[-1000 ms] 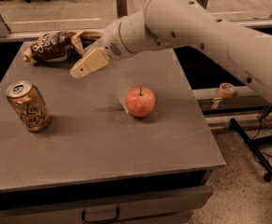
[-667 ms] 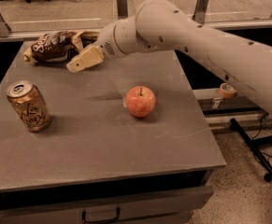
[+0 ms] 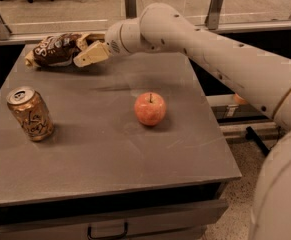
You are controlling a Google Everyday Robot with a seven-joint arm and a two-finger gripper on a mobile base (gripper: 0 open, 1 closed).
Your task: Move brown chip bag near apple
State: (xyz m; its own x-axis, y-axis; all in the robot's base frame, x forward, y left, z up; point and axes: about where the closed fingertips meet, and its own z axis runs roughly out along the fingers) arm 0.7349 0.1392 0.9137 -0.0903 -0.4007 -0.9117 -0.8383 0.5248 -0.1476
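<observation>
One drink can (image 3: 30, 114) stands front-left on the desk (image 3: 110, 159). Back-left lies the brown chip bag (image 3: 57, 49), with the gripper (image 3: 86, 53) at its right end; grip cannot be told. Mid-desk, well apart, sits the apple (image 3: 150, 109). Risk: crumpled foil slips free, or a nudge shoves it off the rear edge.

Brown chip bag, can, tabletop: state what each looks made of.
Brown chip bag: crinkled glossy foil or plastic film, judging by creases. Can: likely aluminium, printed gold-tan, silvery top. Table: smooth matte grey, maybe laminate. The end effector sits beside the bag at the far edge.
</observation>
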